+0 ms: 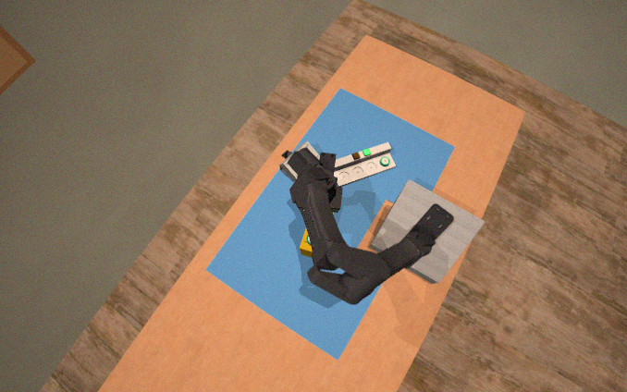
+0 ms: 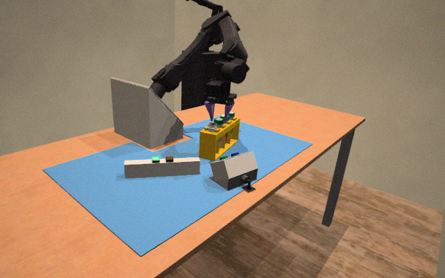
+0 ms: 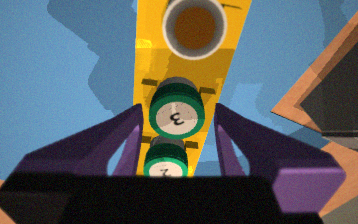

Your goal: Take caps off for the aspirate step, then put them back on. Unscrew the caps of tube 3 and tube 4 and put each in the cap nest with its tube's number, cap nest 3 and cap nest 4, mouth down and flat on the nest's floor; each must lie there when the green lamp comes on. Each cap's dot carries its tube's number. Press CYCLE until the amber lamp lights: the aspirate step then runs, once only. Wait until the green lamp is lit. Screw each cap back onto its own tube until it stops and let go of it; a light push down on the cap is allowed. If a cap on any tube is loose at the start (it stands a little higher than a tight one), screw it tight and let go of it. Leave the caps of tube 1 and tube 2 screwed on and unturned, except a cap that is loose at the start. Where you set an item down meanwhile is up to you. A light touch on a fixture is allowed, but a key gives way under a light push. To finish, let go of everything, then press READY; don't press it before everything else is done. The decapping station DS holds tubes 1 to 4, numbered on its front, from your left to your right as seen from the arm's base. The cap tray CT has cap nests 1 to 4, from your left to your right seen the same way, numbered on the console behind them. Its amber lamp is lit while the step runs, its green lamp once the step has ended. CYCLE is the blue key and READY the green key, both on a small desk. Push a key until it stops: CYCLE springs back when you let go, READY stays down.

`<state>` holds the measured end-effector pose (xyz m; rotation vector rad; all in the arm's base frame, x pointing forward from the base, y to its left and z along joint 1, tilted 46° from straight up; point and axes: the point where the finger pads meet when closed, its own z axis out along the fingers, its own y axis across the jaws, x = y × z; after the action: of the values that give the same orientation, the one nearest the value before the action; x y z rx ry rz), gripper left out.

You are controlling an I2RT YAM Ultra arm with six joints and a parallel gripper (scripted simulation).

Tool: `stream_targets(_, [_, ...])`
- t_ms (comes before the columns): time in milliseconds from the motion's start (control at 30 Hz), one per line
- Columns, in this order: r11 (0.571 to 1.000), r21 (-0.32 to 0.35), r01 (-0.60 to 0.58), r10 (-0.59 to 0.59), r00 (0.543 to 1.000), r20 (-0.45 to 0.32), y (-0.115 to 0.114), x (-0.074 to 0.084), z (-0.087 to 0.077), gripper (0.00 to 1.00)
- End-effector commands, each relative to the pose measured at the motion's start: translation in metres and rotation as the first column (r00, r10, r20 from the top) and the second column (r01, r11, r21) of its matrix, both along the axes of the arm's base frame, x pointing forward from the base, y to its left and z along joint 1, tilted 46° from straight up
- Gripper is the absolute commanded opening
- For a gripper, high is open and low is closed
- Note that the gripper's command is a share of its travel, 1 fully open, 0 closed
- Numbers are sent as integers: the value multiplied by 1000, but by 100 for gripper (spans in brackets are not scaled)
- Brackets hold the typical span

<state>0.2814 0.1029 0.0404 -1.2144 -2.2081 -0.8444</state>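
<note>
One cap, the cap of tube 3 (image 3: 176, 112), sits on its tube between the purple fingers of the gripper (image 3: 176, 131), but a gap shows on each side, so the gripper is spread about halfway and pinches nothing. Just beyond it, tube 4 (image 3: 194, 27) stands open in the yellow decapping station (image 3: 150, 60). Closer to the gripper's body is the cap of tube 2 (image 3: 165, 161). Further out, the green lamp (image 1: 366, 152) is lit, and the cap of tube 4 (image 1: 384, 161) lies in its nest on the cap tray (image 1: 390, 163). It seems the aspirate step is over and cap 3 is back on; what is left is cap 4 and then the READY key (image 2: 224, 158) on the blue surface (image 2: 148, 210).
</note>
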Motion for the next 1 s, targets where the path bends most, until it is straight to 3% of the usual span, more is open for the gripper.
stream_targets(0, [1000,-4,14,-14,1000,16,-12,5,9,49])
stream_targets(333, [1000,-5,14,-14,1000,16,-33,8,30,49])
stream_targets(467, [1000,-5,14,-14,1000,16,-34,8,31,49])
stream_targets(600, [976,1,-218,211,945,251,-58,2,8,47])
stream_targets(700, [961,-7,-275,263,914,307,-64,1,2,47])
stream_targets(733, [945,-17,-327,311,880,360,-70,-1,-4,47])
stream_targets(933, [945,-18,-327,311,880,360,-105,-9,-38,47])
stream_targets(967, [945,-18,-327,311,880,360,-105,-9,-38,47])
